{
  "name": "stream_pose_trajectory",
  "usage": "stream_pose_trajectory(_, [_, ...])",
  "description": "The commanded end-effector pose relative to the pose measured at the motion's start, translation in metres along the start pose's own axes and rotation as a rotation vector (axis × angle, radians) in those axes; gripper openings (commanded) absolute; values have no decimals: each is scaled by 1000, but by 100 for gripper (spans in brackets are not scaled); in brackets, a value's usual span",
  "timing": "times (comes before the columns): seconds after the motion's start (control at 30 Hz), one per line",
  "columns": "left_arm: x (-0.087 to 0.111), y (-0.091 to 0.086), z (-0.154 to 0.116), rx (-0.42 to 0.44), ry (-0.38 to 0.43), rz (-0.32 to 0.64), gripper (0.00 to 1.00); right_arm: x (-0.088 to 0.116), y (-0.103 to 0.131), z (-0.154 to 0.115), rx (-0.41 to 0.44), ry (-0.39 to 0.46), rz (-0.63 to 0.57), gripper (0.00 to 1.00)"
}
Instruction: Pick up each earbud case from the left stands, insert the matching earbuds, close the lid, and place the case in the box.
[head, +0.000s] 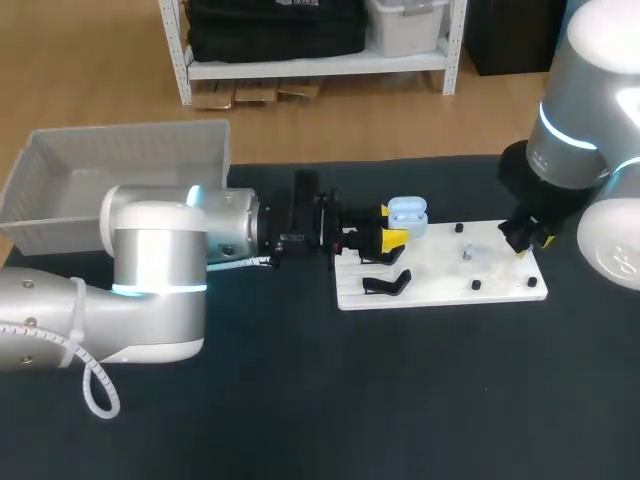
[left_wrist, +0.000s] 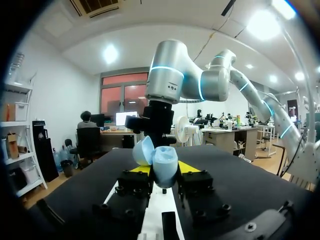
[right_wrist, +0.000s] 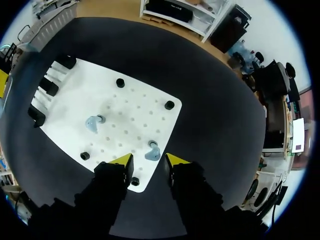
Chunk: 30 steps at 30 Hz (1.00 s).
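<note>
1. My right fingers (right_wrist: 121, 161) stand apart and hold nothing, above one end of the white board (right_wrist: 135, 95).
2. A pale blue earbud (right_wrist: 152, 151) lies on the board just ahead of their gap, so this arm is the nearer one. I cannot tell its long axis.
3. The second earbud (right_wrist: 93, 122) lies farther along the board.
4. At the other end, my left fingers (left_wrist: 141, 170) are clamped on the earbud case (left_wrist: 165, 167), its lid open.
5. The box (head: 120, 165) is farthest, on the surface beside my left arm.

Our left arm (head: 150, 280) and right arm (head: 585, 120): silver-grey rounded links, cyan joint rings. White cable (head: 88, 372) on left. Both left gripper (head: 392, 226) and right gripper (right_wrist: 147, 160) black, yellow tips.
</note>
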<state>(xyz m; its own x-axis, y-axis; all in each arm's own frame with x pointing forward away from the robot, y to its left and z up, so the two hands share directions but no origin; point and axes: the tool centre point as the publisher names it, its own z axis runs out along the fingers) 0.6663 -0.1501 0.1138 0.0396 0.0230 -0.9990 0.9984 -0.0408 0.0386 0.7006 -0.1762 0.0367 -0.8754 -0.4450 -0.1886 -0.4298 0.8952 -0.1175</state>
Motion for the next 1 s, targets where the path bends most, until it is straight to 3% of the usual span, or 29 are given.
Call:
stream_pose_trajectory(0.03, [1, 0, 0, -2, -6, 4, 0, -1, 1, 3, 6, 3, 4, 38])
stream_pose_trajectory(0.6, [1, 0, 0, -2, -6, 4, 0, -2, -1, 14, 13, 12, 20, 40])
stream_pose_trajectory(1.0, [1, 0, 0, -2, -6, 4, 0, -3, -3, 18, 12, 15, 28, 32])
